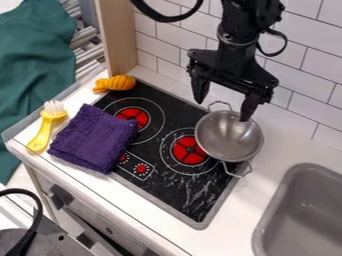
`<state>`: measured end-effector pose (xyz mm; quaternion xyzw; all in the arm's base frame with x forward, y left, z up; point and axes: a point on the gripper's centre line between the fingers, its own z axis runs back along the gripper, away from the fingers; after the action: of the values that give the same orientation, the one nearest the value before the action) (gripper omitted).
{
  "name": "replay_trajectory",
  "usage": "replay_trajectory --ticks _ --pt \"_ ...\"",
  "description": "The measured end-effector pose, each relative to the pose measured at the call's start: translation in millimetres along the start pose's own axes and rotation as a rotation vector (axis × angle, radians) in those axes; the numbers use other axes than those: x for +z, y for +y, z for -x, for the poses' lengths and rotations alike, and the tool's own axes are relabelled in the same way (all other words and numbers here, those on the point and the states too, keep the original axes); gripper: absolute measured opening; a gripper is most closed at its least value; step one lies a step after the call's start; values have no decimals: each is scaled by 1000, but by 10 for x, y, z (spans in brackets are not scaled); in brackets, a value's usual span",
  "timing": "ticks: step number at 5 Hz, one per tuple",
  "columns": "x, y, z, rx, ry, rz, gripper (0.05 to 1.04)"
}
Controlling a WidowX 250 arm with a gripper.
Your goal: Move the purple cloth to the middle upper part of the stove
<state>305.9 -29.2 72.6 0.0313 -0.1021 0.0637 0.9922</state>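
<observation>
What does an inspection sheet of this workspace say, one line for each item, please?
Surface: white counter with black stove; pale streaks on the stove's near part.
Job's things: purple cloth folded, partly on the stove, partly on the counter.
Clutter: yellow brush, orange item, metal pot with two handles.
Gripper: open, fingers apart, at the pot's far side.
Cables: black loops beside the arm; another black cable at lower left.
Surroundings: tiled wall, grey sink, green fabric.

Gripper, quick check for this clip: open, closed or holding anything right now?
Gripper: open, fingers spread wide by the metal pot, apparently holding nothing; the purple cloth lies apart from it.
</observation>
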Motion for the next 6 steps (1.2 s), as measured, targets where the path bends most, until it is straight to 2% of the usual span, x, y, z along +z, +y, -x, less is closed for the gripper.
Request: replay_trajectory --ticks 1,2,3,4,5,6 --pt "-90 2 62 -4 35 -6 1009" --pt "-141 126 45 16 31 16 1009" --pt "-260 457 183 100 53 33 1009" --pt "-306 845 300 178 42 18 1009" --pt "-442 1189 393 204 84 -16 1009" --pt "-619 1528 466 169 112 -24 1009"
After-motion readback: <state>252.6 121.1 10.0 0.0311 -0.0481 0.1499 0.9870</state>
